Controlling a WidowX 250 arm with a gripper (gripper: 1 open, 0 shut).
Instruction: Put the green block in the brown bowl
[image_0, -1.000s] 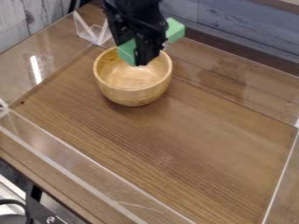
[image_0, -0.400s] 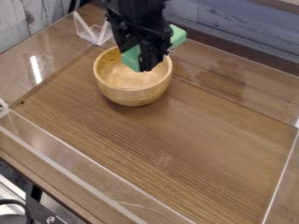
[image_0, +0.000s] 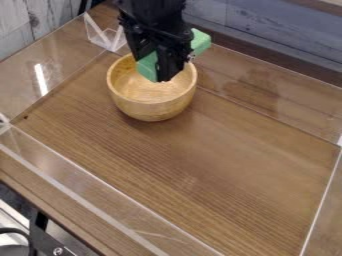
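1. A clear acrylic wall (image_0: 40, 110) is seen along the left edge of the wooden desk (image_0: 227, 160), and a small clear bracket (image_0: 104, 36) stands near the far left corner.
2. The brown bowl (image_0: 150, 97) is set on the desk toward the far left part, a little in from the left wall and near the far edge. Its thick rounded rim is fully seen at the front; the far part of the rim is covered by the claw.
3. The black claw (image_0: 163, 66) is pointed steeply down over the bowl, its fingertips being just above or within the bowl's opening at the far right side.
4. The claw is seen partly spread and pinching the green block (image_0: 198, 40). The block is held tilted between the fingers, one end showing up and to the right of the claw body, the lower end showing beside the fingertips over the bowl's interior.
5. Whether the lower end of the block touches the bowl's inner wall cannot be told, since the fingers cover that spot.
6. The block is thus located in the claw, above the bowl, not lying in it.
7. To the right of the bowl the desk surface is bare wood grain as far as the clear wall (image_0: 321, 215) at the right edge.
8. A grey planked backdrop (image_0: 287, 25) is seen beyond the far edge.
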